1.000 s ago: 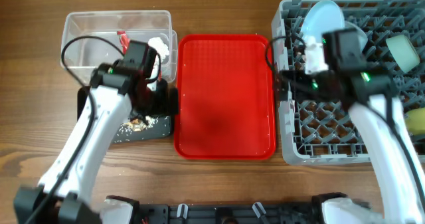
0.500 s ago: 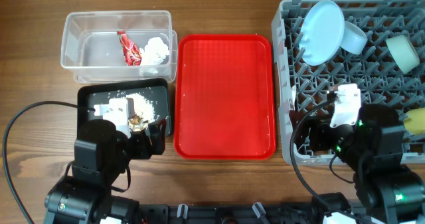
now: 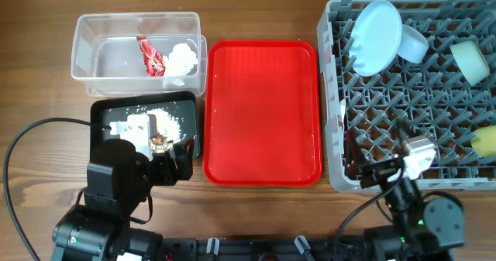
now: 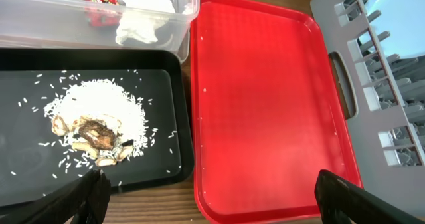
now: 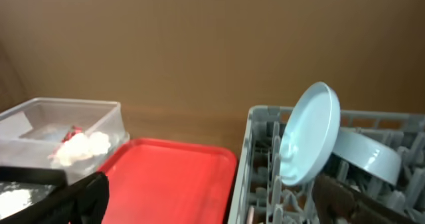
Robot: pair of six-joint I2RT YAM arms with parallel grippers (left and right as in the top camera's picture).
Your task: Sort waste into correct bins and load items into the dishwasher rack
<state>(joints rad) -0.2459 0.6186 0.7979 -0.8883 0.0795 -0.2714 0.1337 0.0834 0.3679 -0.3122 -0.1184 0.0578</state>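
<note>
Plate (image 3: 374,36) on edge in the rack (image 3: 333,98) at 2 o'clock is your tipping risk.
Tissue (image 3: 183,57) and wrapper (image 3: 149,56) lie in the clear tub (image 3: 85,44) at 10 o'clock, scraps (image 3: 161,125) in the black tray (image 3: 105,110) at 8. Both jaws gape wide, holding nothing. Your right arm (image 3: 434,214) sits by the rack's 6 o'clock edge; swing it up carelessly and a jolt could topple that plate.

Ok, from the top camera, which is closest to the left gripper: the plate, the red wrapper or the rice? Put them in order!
1. Rice: in the black tray, just ahead of the left gripper.
2. Wrapper: in the tub behind that tray.
3. Plate: far right, standing in the rack.
</note>
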